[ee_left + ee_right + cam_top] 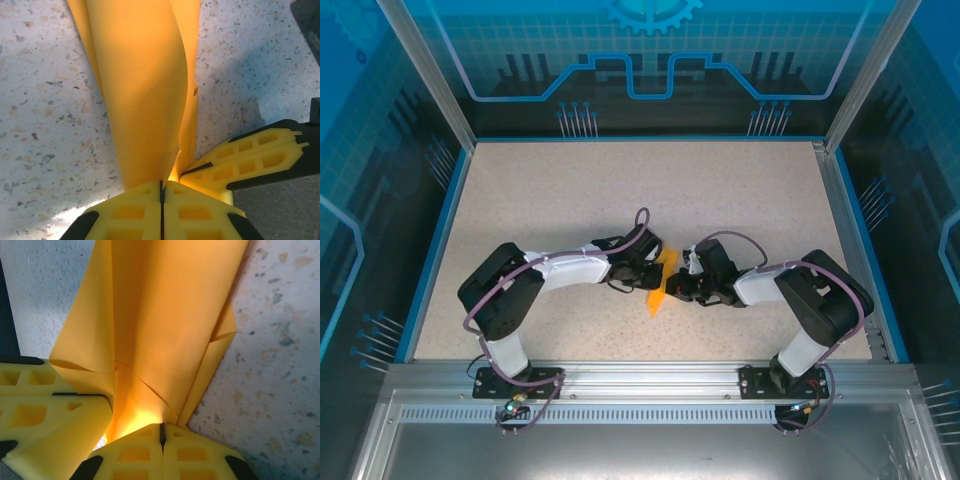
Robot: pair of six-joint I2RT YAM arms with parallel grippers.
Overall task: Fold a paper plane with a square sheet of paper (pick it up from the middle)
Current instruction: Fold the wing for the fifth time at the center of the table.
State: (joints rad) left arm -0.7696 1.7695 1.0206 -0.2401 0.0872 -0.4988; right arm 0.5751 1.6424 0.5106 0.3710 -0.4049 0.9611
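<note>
Over the speckled tabletop [520,200], left fingers [135,210] and right fingers [195,455] pinch a thin orange-yellow part-folded paper sheet [660,285], apparently at its crease; light, floppy, best held along folds.

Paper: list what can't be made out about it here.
- Top view: the paper is too small to read its folds.
- Left wrist view: the picture's top edge cuts off its far end; the left gripper hides the pinched edge.
- Right wrist view: likewise, behind the right gripper.
</note>
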